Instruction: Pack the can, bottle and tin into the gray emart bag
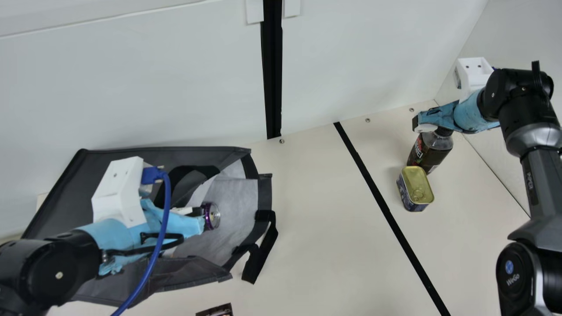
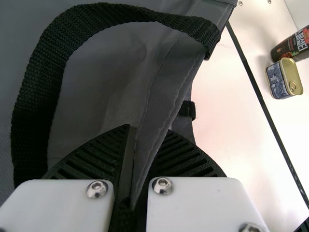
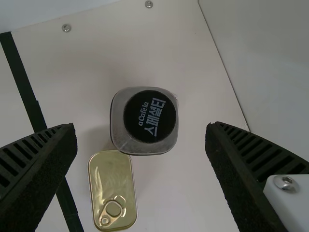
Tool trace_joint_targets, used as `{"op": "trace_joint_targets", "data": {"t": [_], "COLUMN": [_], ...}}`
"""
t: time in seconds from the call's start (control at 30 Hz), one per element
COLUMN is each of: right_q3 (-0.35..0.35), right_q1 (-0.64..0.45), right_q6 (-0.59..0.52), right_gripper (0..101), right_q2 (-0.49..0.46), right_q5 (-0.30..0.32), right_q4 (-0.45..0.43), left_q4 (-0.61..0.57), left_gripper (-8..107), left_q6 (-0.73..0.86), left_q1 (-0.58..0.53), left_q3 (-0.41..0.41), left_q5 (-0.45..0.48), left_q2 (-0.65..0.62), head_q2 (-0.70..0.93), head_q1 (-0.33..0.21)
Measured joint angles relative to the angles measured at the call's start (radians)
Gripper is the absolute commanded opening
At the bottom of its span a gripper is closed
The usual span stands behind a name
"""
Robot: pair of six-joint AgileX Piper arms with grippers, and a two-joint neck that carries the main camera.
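Right wrist view: right gripper (image 3: 140,126) gaped, bottle (image 3: 149,116) between its jaws.
Left gripper (image 2: 147,129) clenched the bag (image 2: 169,87); even closing seemed wise.

Bright diffuse light, faint soft shadows, glare on the table (image 2: 229,113)

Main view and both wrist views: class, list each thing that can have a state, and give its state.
Bag, lying with its mouth open
Can, on its side inside the bag's mouth
Bottle, capped, upright
Tin, unopened, tab down
Left end effector, shut on the bag's edge
Right end effector, open around the bottle's top
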Motion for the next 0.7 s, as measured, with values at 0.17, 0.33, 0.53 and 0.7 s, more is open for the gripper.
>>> {"op": "trace_joint_targets", "data": {"t": [0.17,0.33,0.53,0.7], "right_q3": [-0.009,-0.030,-0.057,-0.078], "right_q1": [-0.001,-0.002,-0.003,-0.004], "right_q6": [0.004,0.004,0.004,0.004], "right_gripper": [91,91,91,91], "right_q2": [0.020,0.044,0.074,0.098], "right_q5": [0.000,0.004,0.010,0.015], "right_q4": [0.004,0.011,0.020,0.027], "left_q4": [0.000,0.000,0.000,0.000], "left_gripper": [10,10,10,10], "left_q6": [0.000,0.000,0.000,0.000], "left_q1": [0.000,0.000,0.000,0.000], "left_q3": [0.000,0.000,0.000,0.000], "left_q5": [0.000,0.000,0.000,0.000], "left_q2": [0.000,0.000,0.000,0.000], "head_q2": [0.000,0.002,0.002,0.000], "head_q1": [0.000,0.000,0.000,0.000]}}
